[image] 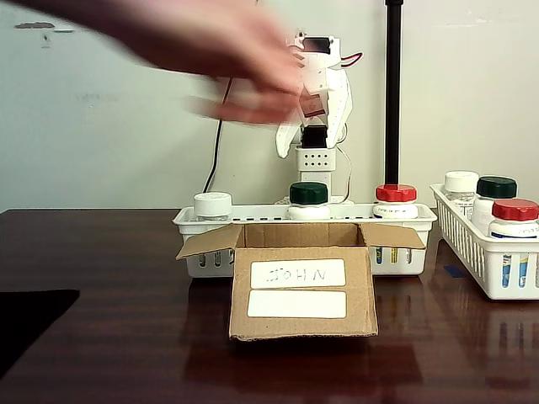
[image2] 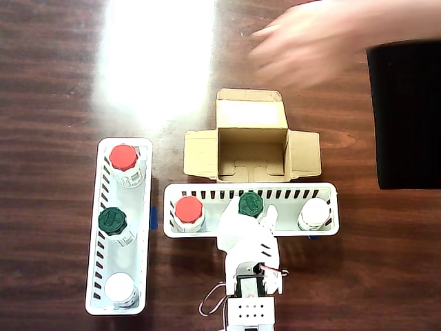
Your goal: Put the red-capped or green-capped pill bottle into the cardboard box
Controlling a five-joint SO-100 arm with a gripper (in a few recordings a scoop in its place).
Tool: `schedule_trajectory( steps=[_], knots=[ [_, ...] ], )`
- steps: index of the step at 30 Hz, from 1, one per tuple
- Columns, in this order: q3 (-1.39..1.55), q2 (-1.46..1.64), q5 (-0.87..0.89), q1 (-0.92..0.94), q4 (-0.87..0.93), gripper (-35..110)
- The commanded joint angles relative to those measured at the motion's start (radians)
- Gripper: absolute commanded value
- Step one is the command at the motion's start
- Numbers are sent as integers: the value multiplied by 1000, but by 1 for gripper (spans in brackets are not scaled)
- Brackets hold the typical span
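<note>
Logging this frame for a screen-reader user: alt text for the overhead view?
An open, empty cardboard box sits beside a white basket holding red-, green- and white-capped bottles; the white gripper hovers by the green-capped pill bottle. A person's blurred hand reaches over the table beyond the box.

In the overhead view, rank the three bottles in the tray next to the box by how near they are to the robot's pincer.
From the pincer:
1. Green-capped pill bottle, middle of the tray, just beside it.
2. White-capped bottle, at the picture's right end.
3. Red-capped bottle, at the left end.
</note>
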Motion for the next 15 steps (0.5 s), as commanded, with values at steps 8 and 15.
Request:
schedule_trajectory(
  steps=[8,15],
  knots=[
    [-51,-32,84,48,-98,57],
    [41,14,123,31,-172,57]
  ],
)
